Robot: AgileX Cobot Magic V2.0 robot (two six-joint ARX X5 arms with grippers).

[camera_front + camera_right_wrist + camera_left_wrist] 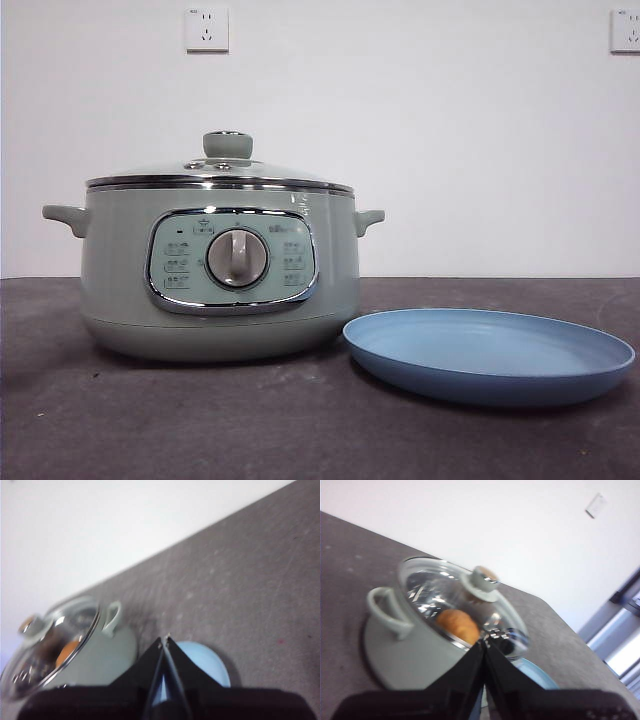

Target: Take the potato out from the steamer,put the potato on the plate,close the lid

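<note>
Closed pot (215, 290) at left of the front view, plate (490, 385) at lower right. The potato (458, 623) sits inside under the glass lid (451, 600). Left gripper (484, 647) and right gripper (164, 642) hold their jaws together, empty. The lid is likely smooth, breakable; best held by its knob (228, 145).

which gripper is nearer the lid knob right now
Left, as far as the wrist views show. The left gripper hangs shut, back from the lid and its knob. The right gripper, shut, sits farther off, back from the plate.
</note>
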